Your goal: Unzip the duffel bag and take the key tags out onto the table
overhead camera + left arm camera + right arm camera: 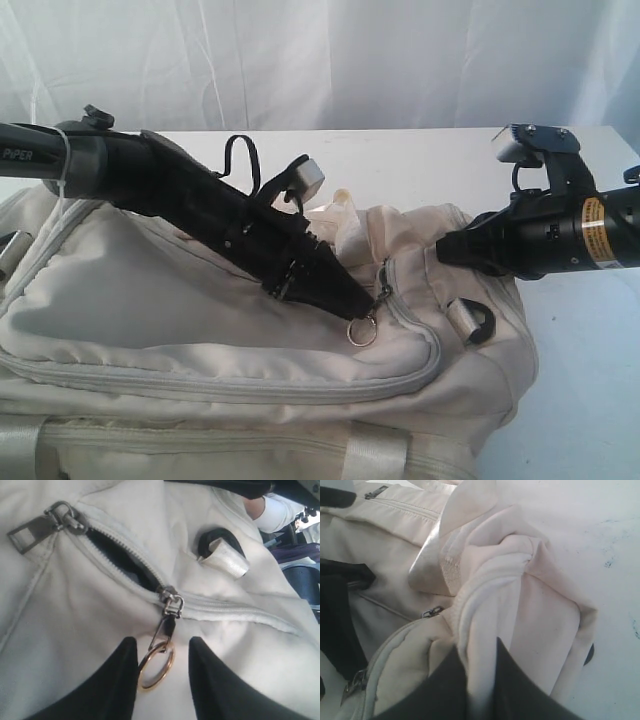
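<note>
The duffel bag (180,290) lies nearest on the white worktop (420,165), its long axis running left to right across the exterior view. The left arm (190,190) slopes down onto its top. The left hand (162,644) is spread, its fingers either side of one gold ring (156,669) hanging from a zip slider (171,604). The zip gapes between this and a second slider (60,517). Further back, the right hand (476,649) is clamped on a fold of bag cloth.
</note>
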Robot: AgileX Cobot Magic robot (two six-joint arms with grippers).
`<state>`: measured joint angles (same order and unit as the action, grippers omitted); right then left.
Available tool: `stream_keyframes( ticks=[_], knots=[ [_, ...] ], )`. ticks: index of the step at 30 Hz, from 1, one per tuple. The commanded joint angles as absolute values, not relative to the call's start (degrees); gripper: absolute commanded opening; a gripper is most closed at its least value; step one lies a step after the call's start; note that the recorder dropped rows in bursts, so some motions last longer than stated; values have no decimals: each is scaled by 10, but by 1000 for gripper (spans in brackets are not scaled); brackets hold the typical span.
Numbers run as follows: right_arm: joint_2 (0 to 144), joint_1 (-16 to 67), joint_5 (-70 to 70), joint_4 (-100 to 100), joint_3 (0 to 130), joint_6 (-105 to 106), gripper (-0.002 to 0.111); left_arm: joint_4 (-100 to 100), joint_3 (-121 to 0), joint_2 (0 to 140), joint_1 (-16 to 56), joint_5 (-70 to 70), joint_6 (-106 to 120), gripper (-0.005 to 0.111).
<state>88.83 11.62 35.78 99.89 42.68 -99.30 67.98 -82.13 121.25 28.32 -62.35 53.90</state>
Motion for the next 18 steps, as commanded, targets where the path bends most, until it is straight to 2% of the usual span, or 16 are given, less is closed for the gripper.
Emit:
stream_keyframes(
  ticks=[1,5,18],
  knots=[
    [887,114,351,996,427,-988,0,639,-813,1226,299,-637,534,40],
    [887,114,351,994,427,-988,0,612,-813,1226,299,-641,534,57],
    [887,114,351,988,427,-988,0,679,-813,1254,301,-675,588,56]
  ],
)
